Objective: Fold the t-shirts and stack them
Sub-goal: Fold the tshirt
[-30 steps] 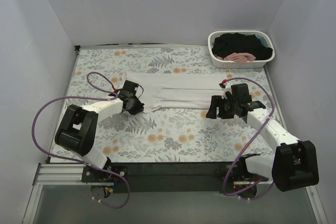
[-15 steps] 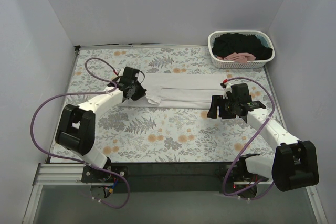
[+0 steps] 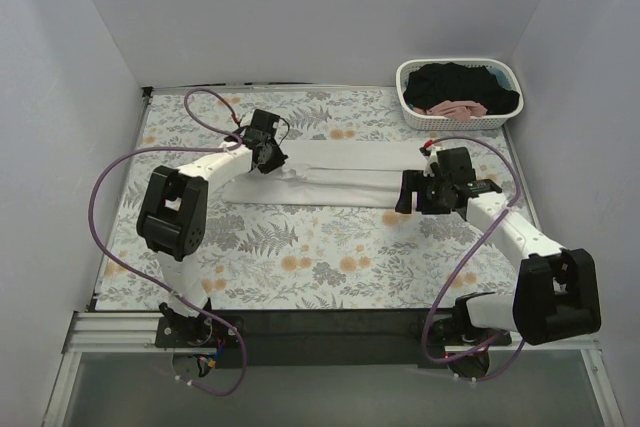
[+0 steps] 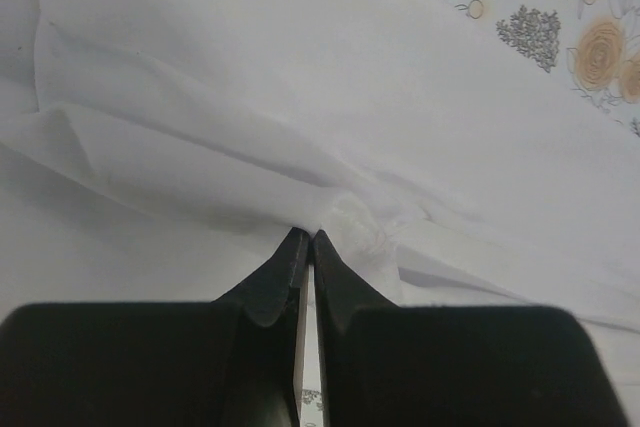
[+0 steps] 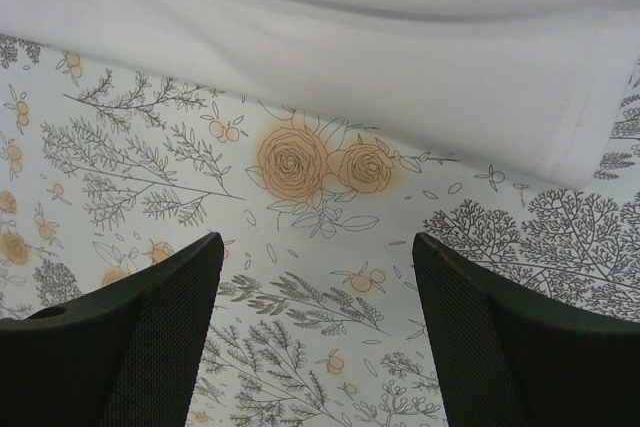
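A white t-shirt (image 3: 345, 175) lies folded into a long strip across the middle of the floral tablecloth. My left gripper (image 3: 271, 158) is shut on the t-shirt's left end; in the left wrist view its jaws (image 4: 303, 237) pinch a bunched fold of white cloth (image 4: 300, 97). At the strip's right end, my right gripper (image 3: 404, 196) is open over bare tablecloth. In the right wrist view its fingers (image 5: 315, 247) hold nothing, and the shirt's hem (image 5: 330, 37) lies just beyond them. A black t-shirt (image 3: 455, 80) and a pink one (image 3: 455, 107) sit in the basket.
The white lattice basket (image 3: 450, 123) stands at the back right corner, close behind the right arm. Purple cables (image 3: 110, 187) loop from the left arm over the table's left side. Walls close in the table on three sides.
The left gripper has shut on the shirt's left end and carried it back and slightly up. The right gripper has opened wider and edged slightly back.
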Controlling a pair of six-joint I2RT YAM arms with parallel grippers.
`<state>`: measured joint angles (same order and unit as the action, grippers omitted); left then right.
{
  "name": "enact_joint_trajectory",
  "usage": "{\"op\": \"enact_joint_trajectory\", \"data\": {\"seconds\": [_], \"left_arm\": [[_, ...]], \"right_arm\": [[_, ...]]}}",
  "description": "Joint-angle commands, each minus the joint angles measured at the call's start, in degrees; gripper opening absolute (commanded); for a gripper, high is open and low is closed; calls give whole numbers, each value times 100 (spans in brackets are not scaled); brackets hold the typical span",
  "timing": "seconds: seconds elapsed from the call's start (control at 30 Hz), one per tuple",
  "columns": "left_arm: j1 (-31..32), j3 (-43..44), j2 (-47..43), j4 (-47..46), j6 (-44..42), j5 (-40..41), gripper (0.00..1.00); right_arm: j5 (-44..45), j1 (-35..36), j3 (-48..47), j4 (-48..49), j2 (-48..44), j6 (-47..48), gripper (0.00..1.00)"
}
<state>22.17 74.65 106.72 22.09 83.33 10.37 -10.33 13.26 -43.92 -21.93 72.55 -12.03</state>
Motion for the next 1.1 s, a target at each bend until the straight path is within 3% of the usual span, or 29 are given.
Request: {"op": "enact_joint_trajectory", "data": {"seconds": [0.0,0.4,0.77,1.07], "left_arm": [[-108,216,42,77,-89,351,2],[-301,419,209,15,52,369,0],[-451,269,174,-99,131,290,0],[-521,216,157,-222,113,193,8]], "right_arm": [[189,37,-389,277,188,34,82],[637,28,-977,717,1260,166,74],[874,-69,-1663,1024,2279,289,73],[725,-411,-2050,1227,2948,377,73]]}}
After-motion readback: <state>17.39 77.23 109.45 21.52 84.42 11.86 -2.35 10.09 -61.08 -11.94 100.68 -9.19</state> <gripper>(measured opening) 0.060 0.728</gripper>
